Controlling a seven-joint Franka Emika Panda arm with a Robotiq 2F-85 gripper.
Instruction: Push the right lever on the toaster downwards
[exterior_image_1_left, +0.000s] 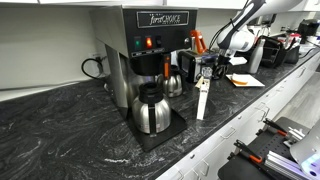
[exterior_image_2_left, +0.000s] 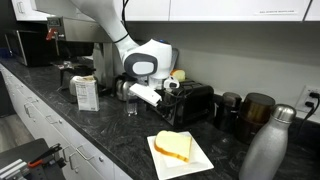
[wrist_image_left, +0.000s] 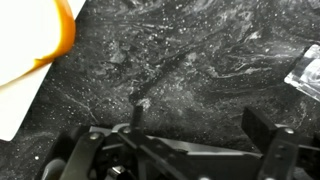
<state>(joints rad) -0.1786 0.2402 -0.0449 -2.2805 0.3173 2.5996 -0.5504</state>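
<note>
Hovering wide open over the dark counter (wrist_image_left: 190, 70), the tool (wrist_image_left: 178, 148) hangs just beside the toaster (exterior_image_2_left: 192, 102); a slice of bread (exterior_image_2_left: 172, 146) lies nearby.

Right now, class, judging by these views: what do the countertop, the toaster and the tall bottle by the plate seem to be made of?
The countertop looks like polished stone or stone-look laminate: black, white-veined, glossy. The toaster seems metal with dark trim, by its shiny reflections, though small here. The bottle looks like brushed steel: grey satin gleam.
</note>
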